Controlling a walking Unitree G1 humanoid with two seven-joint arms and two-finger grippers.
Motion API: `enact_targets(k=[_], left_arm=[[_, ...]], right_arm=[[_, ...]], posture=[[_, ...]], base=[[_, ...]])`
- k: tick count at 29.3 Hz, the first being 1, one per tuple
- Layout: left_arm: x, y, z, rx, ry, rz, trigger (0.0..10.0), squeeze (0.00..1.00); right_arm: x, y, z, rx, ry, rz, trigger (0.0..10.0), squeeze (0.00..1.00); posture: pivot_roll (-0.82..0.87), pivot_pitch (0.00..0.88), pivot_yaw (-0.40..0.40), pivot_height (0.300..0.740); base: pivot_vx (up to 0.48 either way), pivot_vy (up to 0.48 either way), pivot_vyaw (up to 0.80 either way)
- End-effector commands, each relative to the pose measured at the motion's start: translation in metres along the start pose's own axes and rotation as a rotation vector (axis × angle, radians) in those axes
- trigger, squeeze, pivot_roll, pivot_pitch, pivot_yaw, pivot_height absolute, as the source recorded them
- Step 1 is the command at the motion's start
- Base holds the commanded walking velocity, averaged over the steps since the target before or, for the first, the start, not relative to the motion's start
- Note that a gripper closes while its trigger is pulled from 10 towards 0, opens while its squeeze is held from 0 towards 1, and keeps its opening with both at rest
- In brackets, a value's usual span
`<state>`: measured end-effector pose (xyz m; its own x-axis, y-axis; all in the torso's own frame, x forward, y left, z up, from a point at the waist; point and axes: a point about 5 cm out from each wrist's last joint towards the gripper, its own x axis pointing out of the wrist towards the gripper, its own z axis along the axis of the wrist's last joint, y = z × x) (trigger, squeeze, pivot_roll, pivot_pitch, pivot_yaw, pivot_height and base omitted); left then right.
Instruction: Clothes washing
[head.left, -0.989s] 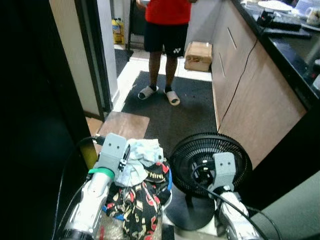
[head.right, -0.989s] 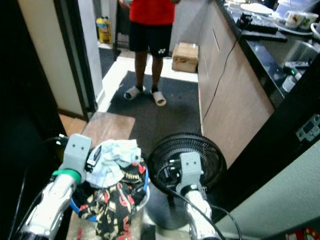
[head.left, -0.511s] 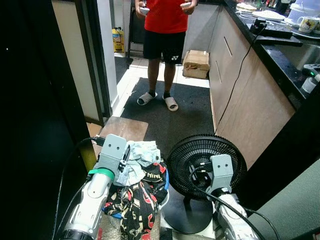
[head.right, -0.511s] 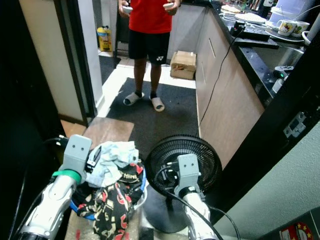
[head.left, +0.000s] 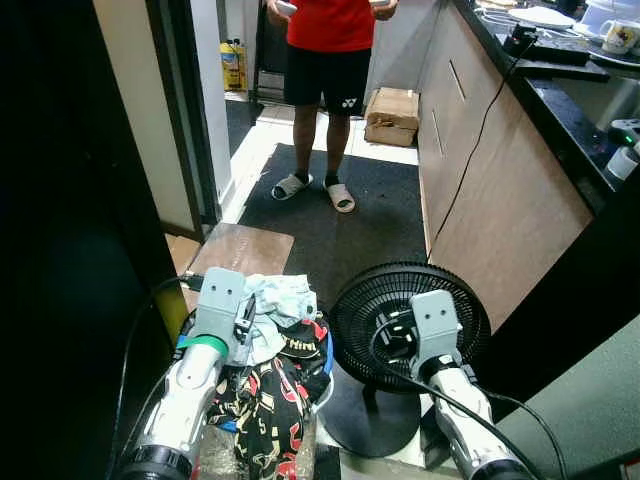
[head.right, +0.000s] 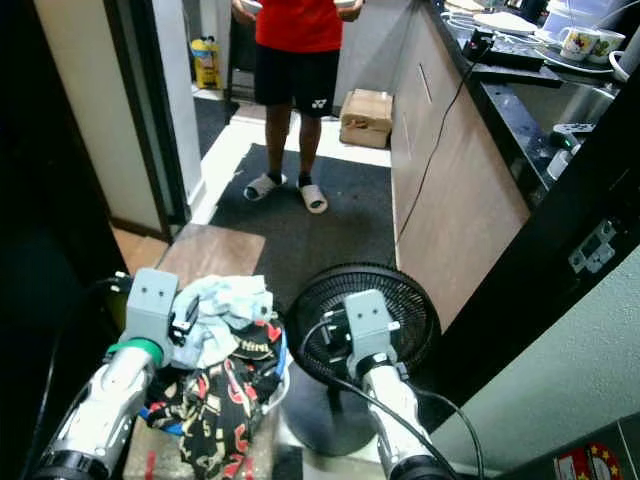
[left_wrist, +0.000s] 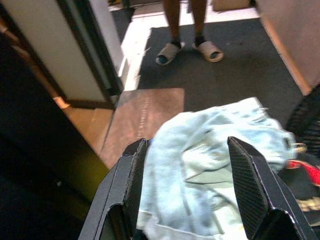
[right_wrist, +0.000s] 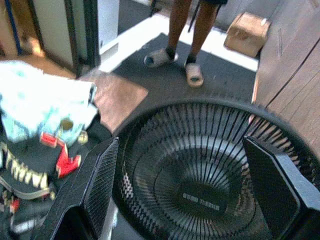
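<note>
Clothes fill a round blue-rimmed laundry basket (head.left: 328, 352) low in the head views: a crumpled pale blue cloth (head.left: 280, 300) sits on top of a black garment with red and cream print (head.left: 272, 395), which spills over the basket's near edge. The basket stands on a wrapped box just beside a black round-caged floor fan (head.left: 395, 300), at the edge of a dark grey floor mat (head.left: 370, 215).

The left gripper (left_wrist: 184, 186) reaches forward from its silver arm to the heap's left side. In the left wrist view its two black fingers (left_wrist: 248, 181) are spread wide, one on each side of the pale blue cloth, with the cloth lying between them; whether they touch it cannot be told.

The right gripper (right_wrist: 192, 192) is held forward over the fan, its arm bent up from below. In the right wrist view its fingers stand far apart, framing the fan's grille and gripping nothing.

Farther along the mat a person in a red shirt, dark shorts and pale slippers (head.left: 328, 70) stands facing the robot, beside a wooden-fronted counter (head.left: 490, 190) with a cardboard box (head.left: 392, 112) at its foot.
</note>
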<state>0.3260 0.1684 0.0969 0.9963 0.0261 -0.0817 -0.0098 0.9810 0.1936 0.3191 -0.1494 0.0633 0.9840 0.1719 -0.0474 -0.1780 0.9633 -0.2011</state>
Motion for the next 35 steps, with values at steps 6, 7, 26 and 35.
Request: enact_targets(k=[6, 7, 26, 35], left_arm=[[0.0, 0.014, -0.009, 0.001, 0.023, 0.06, 10.0, 0.0], [0.001, 0.014, -0.009, 0.0, 0.021, 0.061, 10.0, 0.0], [0.017, -0.022, 0.004, 0.007, -0.001, -0.108, 10.0, 0.0], [0.024, -0.035, 0.013, 0.017, -0.011, -0.171, 10.0, 0.0]], right_arm=[[0.012, 0.007, 0.014, -0.025, -0.029, 0.054, 10.0, 0.0], [0.014, 0.007, 0.016, -0.027, -0.034, 0.057, 10.0, 0.0], [-0.006, -0.025, -0.006, 0.047, 0.009, -0.124, 10.0, 0.0], [-0.01, -0.027, -0.008, 0.046, 0.01, -0.13, 10.0, 0.0]], posture=[[0.08, 0.115, -0.055, 0.74], [0.08, 0.115, -0.055, 0.74], [-0.02, 0.091, 0.065, 0.74], [-0.04, 0.101, 0.074, 0.74]], base=[[0.0, 0.0, 0.0], [0.0, 0.0, 0.0], [0.0, 0.0, 0.0], [0.0, 0.0, 0.0]])
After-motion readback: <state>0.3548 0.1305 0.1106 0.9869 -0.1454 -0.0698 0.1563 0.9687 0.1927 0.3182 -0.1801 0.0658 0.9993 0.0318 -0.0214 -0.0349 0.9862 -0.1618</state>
